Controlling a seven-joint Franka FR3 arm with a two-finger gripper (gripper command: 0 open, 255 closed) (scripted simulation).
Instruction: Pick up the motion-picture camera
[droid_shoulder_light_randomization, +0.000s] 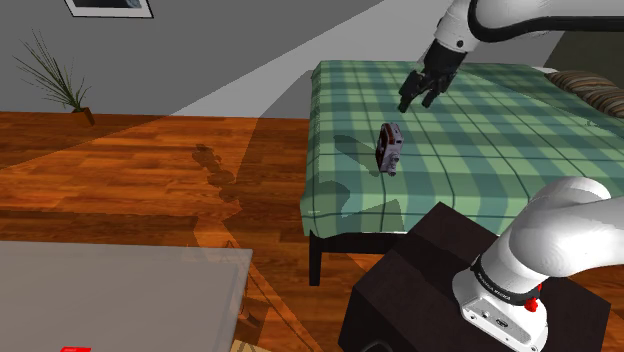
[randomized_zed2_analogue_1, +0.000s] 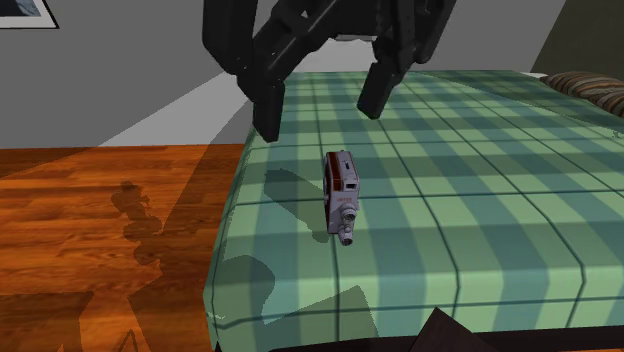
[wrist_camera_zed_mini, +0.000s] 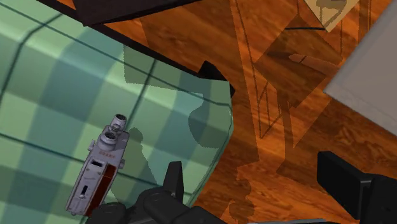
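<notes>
The wooden floor (droid_shoulder_light_randomization: 180, 170) spreads wide around the bed (droid_shoulder_light_randomization: 480, 150), and the bed's green checked cover is the ground I work over. My arm reaches out above it.

My claw (droid_shoulder_light_randomization: 417, 100) hangs in the air over the cover, its two black fingers spread well apart with nothing between them. In the second exterior view the claw (randomized_zed2_analogue_1: 320, 115) is clear of the cover, fingertips pointing down.

The motion-picture camera (droid_shoulder_light_randomization: 390, 148) rests on the cover below me, near the bed's edge on the floor side and not far from a corner. In the shoulder view it lies down and a little to the left of my fingertips. In the second exterior view the motion-picture camera (randomized_zed2_analogue_1: 341, 195) sits nearly under the gap between my fingers, but a little nearer that viewer.

Through my wrist the motion-picture camera (wrist_camera_zed_mini: 98, 172) lies outside the finger over the bed, not between the two, so I judge I must shift toward it before descending. Its grey body with a red panel is long and narrow, and that long axis ends at the small lenses (wrist_camera_zed_mini: 116, 127). I think my fingers should close across the narrow width.
</notes>
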